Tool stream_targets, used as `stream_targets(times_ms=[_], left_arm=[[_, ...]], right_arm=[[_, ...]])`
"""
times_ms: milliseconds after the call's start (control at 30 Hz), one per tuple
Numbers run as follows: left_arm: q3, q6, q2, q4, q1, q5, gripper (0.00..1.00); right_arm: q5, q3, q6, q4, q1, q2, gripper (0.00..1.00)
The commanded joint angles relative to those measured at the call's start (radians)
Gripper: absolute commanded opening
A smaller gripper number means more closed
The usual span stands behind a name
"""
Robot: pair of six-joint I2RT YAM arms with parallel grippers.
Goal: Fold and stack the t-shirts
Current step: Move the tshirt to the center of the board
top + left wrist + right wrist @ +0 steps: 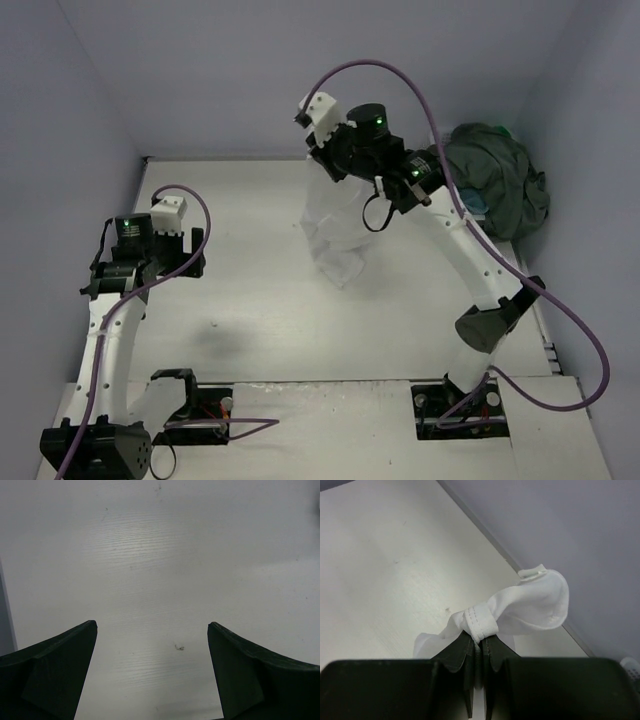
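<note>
A white t-shirt (335,225) hangs in the air over the back middle of the table, lifted by my right gripper (325,165). In the right wrist view the right gripper (479,639) is shut on a stitched hem of the white t-shirt (530,605), which bunches out above the fingertips. A dark olive-grey t-shirt (500,180) lies heaped at the back right, with a bit of bright green (503,130) and light blue (472,205) cloth showing at its edges. My left gripper (170,255) hovers open over the bare left side of the table (165,570), holding nothing.
Walls close the table in at the back and on both sides. The right arm's purple cable (560,330) loops out over the table's right edge. A white slatted edge (548,350) shows at the right margin.
</note>
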Motion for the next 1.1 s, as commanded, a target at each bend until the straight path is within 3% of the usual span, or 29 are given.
stream_targets(times_ms=[0,100,333,567,867,1067], left_arm=[[0.047,-0.013,-0.005,0.032,0.011,0.01,0.86],[0.026,-0.012,-0.011,0.041,0.017,0.008,0.86],[0.035,-0.021,0.019,0.049,0.019,0.031,0.86],[0.049,-0.03,0.015,0.036,0.022,0.057,0.86],[0.029,-0.026,-0.03,0.032,0.025,0.047,0.86],[0.029,-0.027,-0.024,0.044,0.035,0.053,0.86]], right_arm=[[0.104,0.032,-0.041,0.06,0.056,0.02,0.0],[0.115,0.011,-0.023,0.066,0.003,-0.03,0.0],[0.172,-0.141,-0.04,0.085,-0.318,-0.298,0.0],[0.22,-0.166,-0.098,0.071,-0.433,-0.417,0.0],[0.04,-0.205,0.009,0.056,-0.38,-0.342,0.0],[-0.008,-0.213,0.06,0.057,-0.145,-0.201,0.0]])
